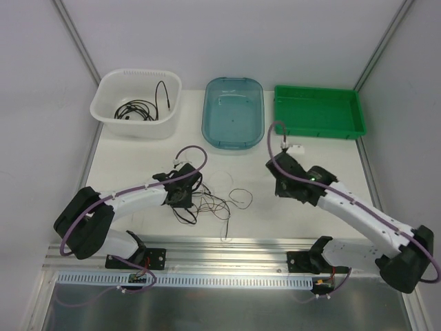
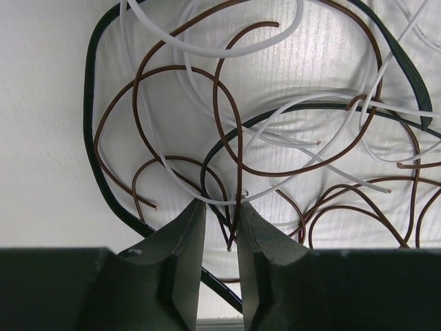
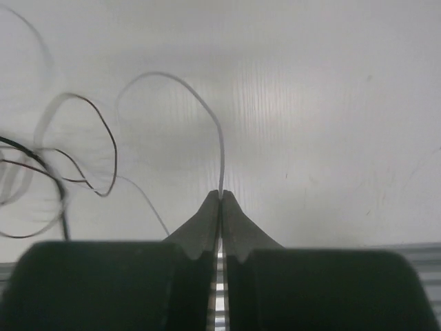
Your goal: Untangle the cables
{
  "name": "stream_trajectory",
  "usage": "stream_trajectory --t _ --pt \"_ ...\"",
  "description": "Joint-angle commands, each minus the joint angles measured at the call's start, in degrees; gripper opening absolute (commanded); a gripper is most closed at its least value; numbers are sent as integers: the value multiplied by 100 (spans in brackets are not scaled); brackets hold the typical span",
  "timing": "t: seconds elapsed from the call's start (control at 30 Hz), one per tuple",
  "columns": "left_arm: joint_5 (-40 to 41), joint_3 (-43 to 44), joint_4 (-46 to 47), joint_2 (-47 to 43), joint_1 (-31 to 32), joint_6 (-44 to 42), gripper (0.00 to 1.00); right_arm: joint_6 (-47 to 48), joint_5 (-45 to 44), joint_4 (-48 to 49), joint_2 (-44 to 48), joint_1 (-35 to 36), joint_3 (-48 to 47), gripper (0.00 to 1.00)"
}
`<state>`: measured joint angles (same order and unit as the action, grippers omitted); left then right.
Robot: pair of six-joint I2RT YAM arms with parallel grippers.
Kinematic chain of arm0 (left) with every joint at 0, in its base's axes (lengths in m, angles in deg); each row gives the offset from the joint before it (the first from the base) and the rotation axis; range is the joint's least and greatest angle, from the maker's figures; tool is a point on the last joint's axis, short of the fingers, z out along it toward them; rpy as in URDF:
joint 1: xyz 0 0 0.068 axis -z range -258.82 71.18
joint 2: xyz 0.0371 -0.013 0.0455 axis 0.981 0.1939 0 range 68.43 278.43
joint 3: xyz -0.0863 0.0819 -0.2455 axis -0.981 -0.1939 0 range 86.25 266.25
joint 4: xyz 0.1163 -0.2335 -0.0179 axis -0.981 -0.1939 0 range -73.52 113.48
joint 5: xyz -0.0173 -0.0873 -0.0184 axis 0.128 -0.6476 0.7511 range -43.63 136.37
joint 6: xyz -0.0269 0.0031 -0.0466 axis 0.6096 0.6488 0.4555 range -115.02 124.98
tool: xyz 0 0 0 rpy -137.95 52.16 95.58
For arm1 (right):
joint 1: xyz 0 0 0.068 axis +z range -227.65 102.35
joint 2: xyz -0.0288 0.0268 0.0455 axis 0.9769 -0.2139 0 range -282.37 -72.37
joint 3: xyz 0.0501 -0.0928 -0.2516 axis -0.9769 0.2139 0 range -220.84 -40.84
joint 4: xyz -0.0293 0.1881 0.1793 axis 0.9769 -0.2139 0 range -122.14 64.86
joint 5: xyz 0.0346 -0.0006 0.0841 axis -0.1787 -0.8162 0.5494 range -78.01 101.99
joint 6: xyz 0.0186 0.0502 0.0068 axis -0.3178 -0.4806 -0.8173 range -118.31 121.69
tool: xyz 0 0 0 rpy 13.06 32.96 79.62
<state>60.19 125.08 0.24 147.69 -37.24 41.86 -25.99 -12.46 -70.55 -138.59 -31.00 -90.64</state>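
A tangle of thin cables (image 1: 210, 203) lies on the white table in front of the left arm. My left gripper (image 1: 185, 201) hangs over its left edge. In the left wrist view, brown wires (image 2: 238, 138), white wires (image 2: 207, 48) and a black cable (image 2: 89, 124) loop over each other. The left gripper (image 2: 222, 205) is open by a narrow gap, with a brown wire end hanging loose between the jaws. My right gripper (image 1: 278, 192) is to the right of the tangle. In the right wrist view it (image 3: 220, 194) is shut on a thin white wire (image 3: 200, 96) that arcs up and left.
A white basket (image 1: 110, 89) at the back left holds a coiled black cable (image 1: 138, 110). A blue translucent bin (image 1: 207, 117) stands at the back middle and a green tray (image 1: 317, 127) at the back right. An aluminium rail (image 1: 227, 248) runs along the near edge.
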Motion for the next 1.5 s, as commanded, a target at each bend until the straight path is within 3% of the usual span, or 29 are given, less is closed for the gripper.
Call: stream_trajectory --t 0.0,0.2,0.33,0.47,0.8,0.93,1.03,1.17,1.27,1.47 --pt "-55 -156 -13 194 -133 -23 23 912 -1332 -1407 794 -95 -1625 1" --pt "-99 -209 -13 195 -203 -59 21 2398 -1887 -2112 952 -201 -4173 1" --pt "-99 -235 -13 160 -212 -58 20 3083 -1871 -1440 1163 -209 -4924 1" --pt "-126 -218 -13 54 -212 -76 20 3638 -1870 -619 1331 -209 -4933 1" --pt "-143 -183 -22 -324 -212 -111 22 4614 -2994 989 1120 -420 -5196 1" --pt "-204 -156 -22 -166 -212 -85 23 4763 -2593 2033 1383 -455 -5312 1" --pt "-275 -78 -22 -314 -212 -85 30 4676 -2188 1932 1217 -473 -5426 1" --pt "-547 195 -92 -911 -212 -181 60 4562 -1968 1825 892 -482 -4935 1" --pt "-530 589 -250 -1351 -247 -366 67 4211 -1547 1799 514 -666 -4654 1" --pt "-1109 1732 -680 -1510 -659 -954 96 3727 -571 2132 -364 -1167 -4688 1"
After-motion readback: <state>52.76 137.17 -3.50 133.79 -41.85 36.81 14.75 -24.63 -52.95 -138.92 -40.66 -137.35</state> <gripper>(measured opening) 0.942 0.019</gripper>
